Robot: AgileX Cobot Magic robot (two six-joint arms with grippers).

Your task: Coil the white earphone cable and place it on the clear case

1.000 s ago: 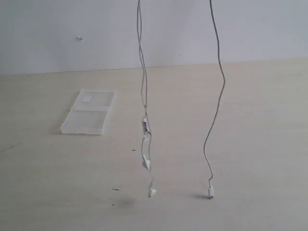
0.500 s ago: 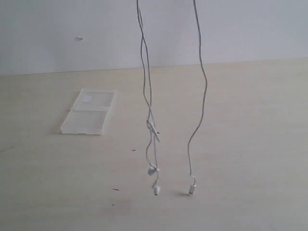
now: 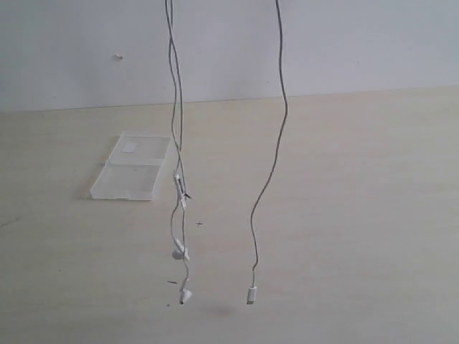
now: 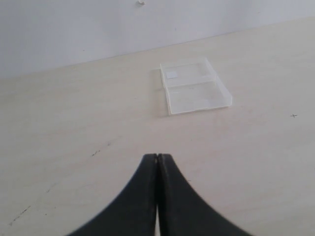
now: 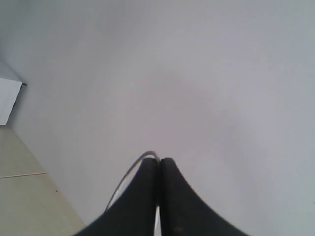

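The white earphone cable (image 3: 281,107) hangs from above the exterior view in two strands over the table. The left strand carries the inline remote (image 3: 179,188) and two earbuds (image 3: 179,251). The right strand ends in the plug (image 3: 252,294), just above the tabletop. My right gripper (image 5: 159,160) is shut on the cable (image 5: 129,174), which curves out at its tips. My left gripper (image 4: 157,156) is shut low over the table, with nothing seen between its fingers. The clear case (image 3: 133,175) lies open and flat, also seen ahead of the left gripper (image 4: 194,91). Neither gripper shows in the exterior view.
The pale wooden table (image 3: 358,215) runs back to a white wall (image 3: 358,43). A few small dark specks (image 3: 172,282) mark the tabletop near the hanging earbuds.
Both hanging strands have shifted left across the exterior view, by about a tenth of its width. The earbuds and plug swing along with them; the case has not moved.
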